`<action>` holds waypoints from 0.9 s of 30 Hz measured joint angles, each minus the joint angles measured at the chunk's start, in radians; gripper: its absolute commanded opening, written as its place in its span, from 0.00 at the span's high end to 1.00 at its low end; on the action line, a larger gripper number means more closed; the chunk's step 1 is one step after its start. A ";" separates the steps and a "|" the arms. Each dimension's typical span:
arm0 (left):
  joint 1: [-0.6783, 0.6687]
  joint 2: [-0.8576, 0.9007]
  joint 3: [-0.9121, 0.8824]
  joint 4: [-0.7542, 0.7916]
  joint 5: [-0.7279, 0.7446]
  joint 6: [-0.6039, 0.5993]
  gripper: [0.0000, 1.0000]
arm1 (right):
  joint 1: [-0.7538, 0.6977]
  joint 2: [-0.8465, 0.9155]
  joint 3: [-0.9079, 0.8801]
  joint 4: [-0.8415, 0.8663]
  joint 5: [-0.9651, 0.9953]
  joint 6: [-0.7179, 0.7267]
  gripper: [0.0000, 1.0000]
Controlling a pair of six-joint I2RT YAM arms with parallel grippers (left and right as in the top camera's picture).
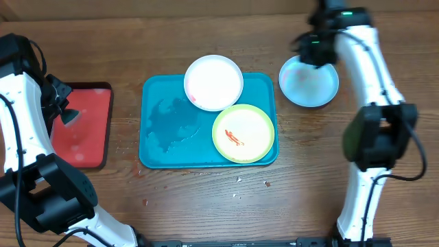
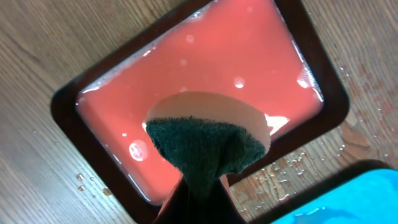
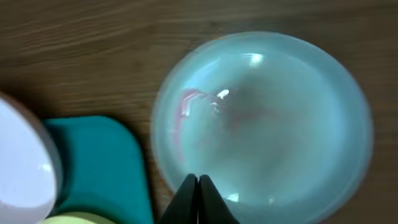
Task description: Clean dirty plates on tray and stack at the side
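**Overhead view, with both wrist views.** We judge the task to be at an early stage. The light blue plate [image 1: 309, 81] lies flat on the desk [image 1: 206, 206], off the teal tray [image 1: 164, 130] and just beside its 2 o'clock corner. The right wrist view shows a faint pink smear toward the plate's 9 o'clock side, so we cannot call it clean. The white plate [image 1: 213, 82] sits at the tray's 12 o'clock edge, overhanging the rim, with a small reddish mark near its own 7 o'clock edge. The yellow-green plate [image 1: 243, 133] rests in the tray's 4 o'clock corner and carries a plain red-orange smear [image 1: 234, 137]. No plates are stacked. We reckon most of the wiping and all of the stacking is left to do.

The plates are round and face up, so they have no long axis. The red-orange smear runs from 10 to 4 o'clock, and the teal tray's long axis from 9 to 3 o'clock.

The right pincer [image 3: 199, 186] is closed, tips together, over the near rim of the light blue plate; it hovers above and does not nip the rim. The left pincer [image 2: 200, 202] is clamped on a sponge [image 2: 208, 140], whose green scouring face is toward the camera. It hangs above the red tray [image 2: 65, 99] of pinkish liquid at the teal tray's 9 o'clock.
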 measured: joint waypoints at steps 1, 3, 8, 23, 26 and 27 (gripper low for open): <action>0.000 0.000 0.000 0.000 0.008 0.000 0.96 | -0.042 0.000 -0.006 -0.006 -0.041 0.005 0.90; 0.000 0.000 0.000 0.003 0.019 0.000 0.96 | -0.090 0.000 -0.020 -0.008 -0.116 -0.006 0.79; 0.000 0.000 0.000 0.003 0.036 0.000 0.96 | -0.091 -0.002 -0.087 0.069 -0.338 -0.098 0.40; -0.005 0.000 0.000 0.003 0.040 0.001 0.96 | 0.393 -0.002 -0.380 0.633 -0.067 -0.089 0.39; -0.005 0.000 0.000 0.003 0.040 0.001 0.96 | 0.439 -0.002 -0.389 0.655 0.045 -0.069 0.38; -0.005 0.000 0.000 0.003 0.040 0.001 0.96 | 0.445 -0.002 -0.389 0.659 0.076 -0.064 0.37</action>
